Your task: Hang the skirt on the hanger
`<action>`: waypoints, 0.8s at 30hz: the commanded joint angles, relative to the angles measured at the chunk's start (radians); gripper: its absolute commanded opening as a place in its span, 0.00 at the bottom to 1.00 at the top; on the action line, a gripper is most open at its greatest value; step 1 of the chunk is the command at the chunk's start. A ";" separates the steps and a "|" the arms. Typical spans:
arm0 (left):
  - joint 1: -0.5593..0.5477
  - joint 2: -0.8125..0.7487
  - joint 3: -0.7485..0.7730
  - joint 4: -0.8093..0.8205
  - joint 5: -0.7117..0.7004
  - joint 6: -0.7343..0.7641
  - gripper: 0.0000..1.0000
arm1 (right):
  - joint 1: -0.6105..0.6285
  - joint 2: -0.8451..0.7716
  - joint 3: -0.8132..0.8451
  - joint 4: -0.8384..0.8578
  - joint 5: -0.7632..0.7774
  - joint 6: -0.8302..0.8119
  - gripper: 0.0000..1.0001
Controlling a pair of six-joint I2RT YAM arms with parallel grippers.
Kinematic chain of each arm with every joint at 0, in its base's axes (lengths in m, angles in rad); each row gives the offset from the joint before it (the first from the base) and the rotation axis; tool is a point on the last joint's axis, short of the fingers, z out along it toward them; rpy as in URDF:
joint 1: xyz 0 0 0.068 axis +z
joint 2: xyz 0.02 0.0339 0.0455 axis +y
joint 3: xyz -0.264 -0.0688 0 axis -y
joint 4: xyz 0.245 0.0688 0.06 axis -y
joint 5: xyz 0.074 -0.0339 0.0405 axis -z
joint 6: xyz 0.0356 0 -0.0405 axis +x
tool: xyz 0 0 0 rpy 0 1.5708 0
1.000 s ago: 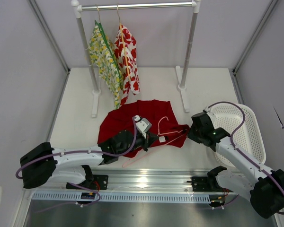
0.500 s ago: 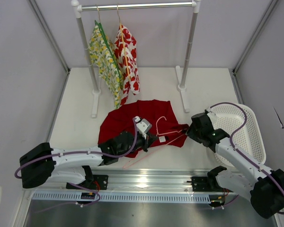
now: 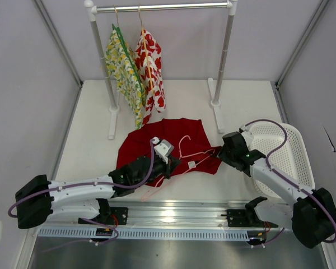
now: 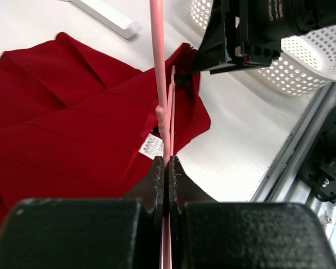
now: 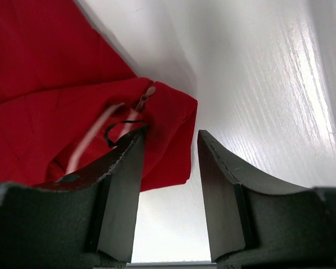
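The left gripper (image 4: pixel 167 165) is staying clamped shut on the hanger (image 4: pixel 157 56) by its wire while carrying it slightly farther over the skirt (image 3: pixel 176 130). The right gripper (image 5: pixel 171 143), now wider than a second ago, is standing about half open and holding nothing, one finger at the garment's black loop by the hanger's end. This is probably preparing a pinch there so cloth can be fed onto the wire. The skirt is lying creased, plain deep red, on the table (image 3: pixel 246 106) in front of the clothes rack (image 3: pixel 162 8), not yet hung.

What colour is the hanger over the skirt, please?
The hanger is pale pink; the left wrist view shows it best.
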 commanded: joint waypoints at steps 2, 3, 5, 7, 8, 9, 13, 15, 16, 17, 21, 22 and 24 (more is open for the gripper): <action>-0.005 -0.048 0.024 -0.055 -0.076 0.005 0.00 | 0.014 0.050 0.017 0.063 0.048 -0.019 0.48; -0.007 -0.051 0.029 -0.061 -0.082 0.003 0.00 | 0.015 0.060 0.020 0.064 0.063 -0.021 0.48; -0.005 -0.059 0.030 -0.072 -0.097 0.002 0.00 | 0.017 0.077 0.034 0.046 0.083 -0.019 0.48; -0.005 -0.059 0.035 -0.078 -0.102 0.000 0.00 | 0.015 0.105 0.041 0.028 0.100 -0.017 0.47; -0.005 -0.060 0.038 -0.081 -0.108 -0.004 0.00 | 0.017 0.114 0.041 0.027 0.103 -0.017 0.47; -0.005 -0.060 0.041 -0.096 -0.117 -0.010 0.00 | 0.017 0.123 0.043 0.030 0.105 -0.021 0.45; -0.005 -0.083 0.043 -0.124 -0.145 -0.021 0.00 | 0.026 0.158 0.041 0.076 0.125 -0.037 0.37; -0.005 -0.101 0.040 -0.136 -0.151 -0.023 0.00 | 0.028 0.180 0.055 0.106 0.135 -0.050 0.37; -0.005 -0.106 0.044 -0.141 -0.154 -0.023 0.00 | 0.031 0.192 0.060 0.116 0.155 -0.062 0.38; -0.005 -0.114 0.046 -0.148 -0.168 -0.024 0.00 | 0.029 0.215 0.061 0.124 0.160 -0.068 0.38; -0.005 -0.126 0.072 -0.191 -0.201 -0.039 0.00 | 0.028 0.247 0.032 0.246 0.138 -0.094 0.39; -0.005 -0.129 0.079 -0.214 -0.209 -0.047 0.00 | 0.026 0.254 0.026 0.265 0.128 -0.099 0.39; -0.005 -0.131 0.101 -0.234 -0.226 -0.064 0.00 | 0.015 0.277 0.006 0.328 0.100 -0.117 0.33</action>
